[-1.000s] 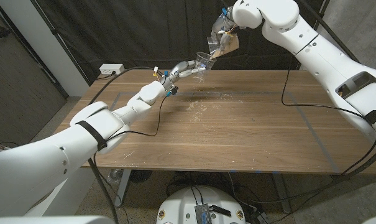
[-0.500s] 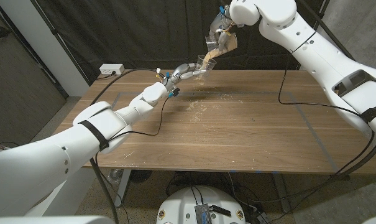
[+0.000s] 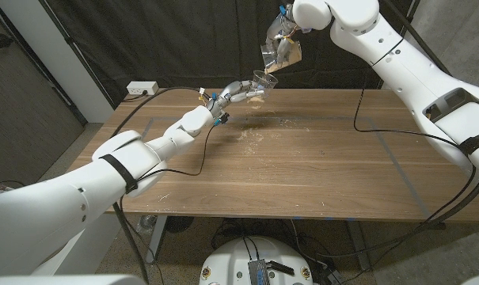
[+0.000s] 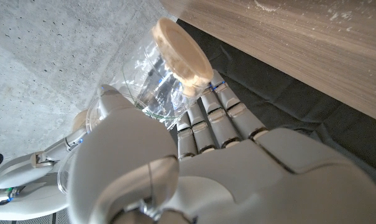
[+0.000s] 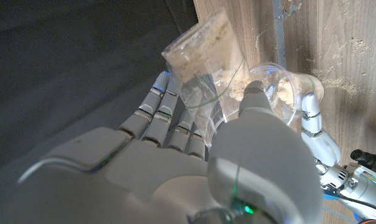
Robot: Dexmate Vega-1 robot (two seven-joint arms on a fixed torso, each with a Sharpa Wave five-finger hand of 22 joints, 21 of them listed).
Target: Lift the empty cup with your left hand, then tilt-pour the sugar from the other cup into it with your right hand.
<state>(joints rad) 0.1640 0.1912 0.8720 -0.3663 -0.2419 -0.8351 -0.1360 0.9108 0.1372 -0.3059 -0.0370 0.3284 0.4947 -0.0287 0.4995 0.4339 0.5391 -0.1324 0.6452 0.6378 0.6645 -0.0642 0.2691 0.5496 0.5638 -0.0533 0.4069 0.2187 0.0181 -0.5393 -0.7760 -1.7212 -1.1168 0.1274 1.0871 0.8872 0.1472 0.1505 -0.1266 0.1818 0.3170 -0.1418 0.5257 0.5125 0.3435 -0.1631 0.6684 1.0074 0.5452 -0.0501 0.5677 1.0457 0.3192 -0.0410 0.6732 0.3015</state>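
- Left hand [image 3: 237, 89] raised above the far edge of the wooden table [image 3: 302, 170], gripping a clear plastic cup [image 3: 260, 81] held roughly upright, mouth up.
- Receiving cup seen from the right wrist view [image 5: 281, 93] with a small heap of pale sugar already inside, fingers of the left hand [image 5: 315, 134] wrapped beneath it.
- Right hand [image 3: 285, 39] held higher, above and just behind the left, clasping a 2nd clear plastic cup [image 3: 272, 54] tilted steeply, mouth pointing down toward the lower cup.
- Tilted cup in the right wrist view [image 5: 203, 68] with sugar packed against its base end and some lying along its wall toward the rim, rim just above the mouth of the lower cup.
- Cannot tell whether the 2 rims touch.
- In the left wrist view, left hand [image 4: 194, 162] closed around its cup [image 4: 147, 90], round tan disc of that cup's sugar-filled base [image 4: 181, 53] showing.
- Spilled sugar grains [image 3: 251, 136] scattered on the tabletop below and in front of the cups.
- White power strip [image 3: 142, 88] lying past the table's far left corner.
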